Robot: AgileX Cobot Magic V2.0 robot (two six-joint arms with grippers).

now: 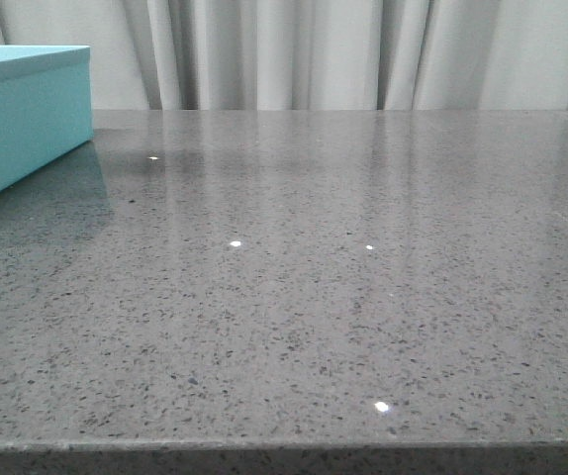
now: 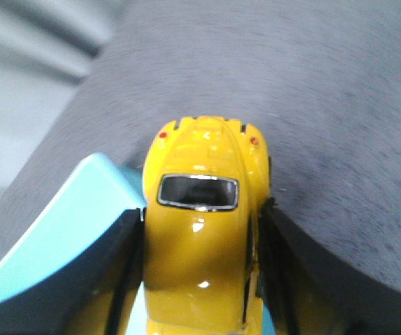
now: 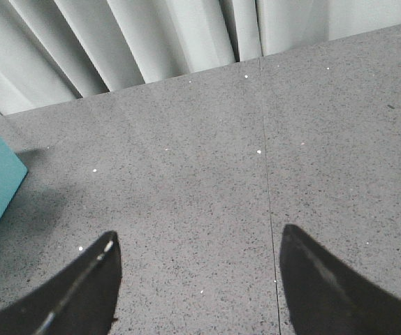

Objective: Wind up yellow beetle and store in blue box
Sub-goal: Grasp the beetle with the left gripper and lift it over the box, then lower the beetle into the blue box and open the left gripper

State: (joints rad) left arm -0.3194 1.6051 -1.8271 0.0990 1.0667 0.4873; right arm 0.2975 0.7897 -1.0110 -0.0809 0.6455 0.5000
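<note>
Clamped between the two dark fingers (image 2: 110, 279) of the left gripper (image 2: 200, 279), the yellow beetle (image 2: 204, 230) fills the near part of the left wrist view, roof and dark window facing the camera and two small red lights at its far end. It hangs off the grey speckled table (image 2: 340, 105), with a corner of the blue box (image 2: 75, 216) showing just beneath and beside it; whether the car is over the box's opening or only above its edge, I cannot tell.

From the front, only a corner of the box shows at the far left of the table, and neither arm nor car comes into that view. Over on the other side, the right gripper (image 3: 197, 272) holds its fingers spread wide with nothing between them, above bare tabletop well apart from the box.

Judging by this, the pick-up is done and the carry is near its end. Whether the winding has happened cannot be read from the car. What is left is lowering it into the box and letting go.
</note>
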